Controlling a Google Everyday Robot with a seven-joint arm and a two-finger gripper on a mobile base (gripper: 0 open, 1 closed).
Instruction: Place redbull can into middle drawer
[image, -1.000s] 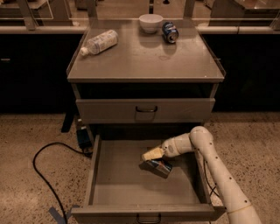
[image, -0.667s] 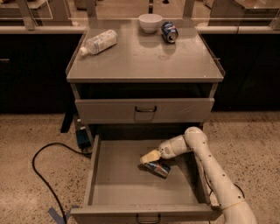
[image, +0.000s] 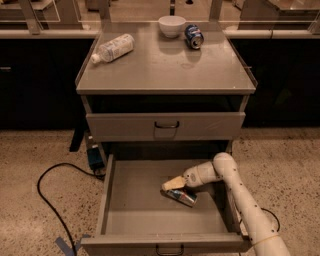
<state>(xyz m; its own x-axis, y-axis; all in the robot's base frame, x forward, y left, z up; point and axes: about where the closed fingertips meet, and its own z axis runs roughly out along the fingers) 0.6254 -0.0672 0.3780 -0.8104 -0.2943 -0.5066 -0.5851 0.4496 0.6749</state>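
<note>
The redbull can (image: 182, 197) lies on its side on the floor of the middle drawer (image: 135, 205), right of the drawer's centre. The drawer is pulled fully out, and its dark loop handle (image: 169, 248) shows at the front edge. My gripper (image: 173, 184) reaches into the drawer from the right on the white arm (image: 235, 195). It sits right over the can's upper left end, touching it or just above it. The can rests on the drawer floor.
The upper handled drawer (image: 166, 125) is closed. On the cabinet top lie a plastic bottle (image: 112, 48), a white bowl (image: 171, 25) and a dark blue can (image: 193, 36) on its side. A black cable (image: 47, 192) and a blue box (image: 94, 157) are on the floor at left.
My gripper has shifted slightly left and down. The can has moved down with it onto the drawer floor.
</note>
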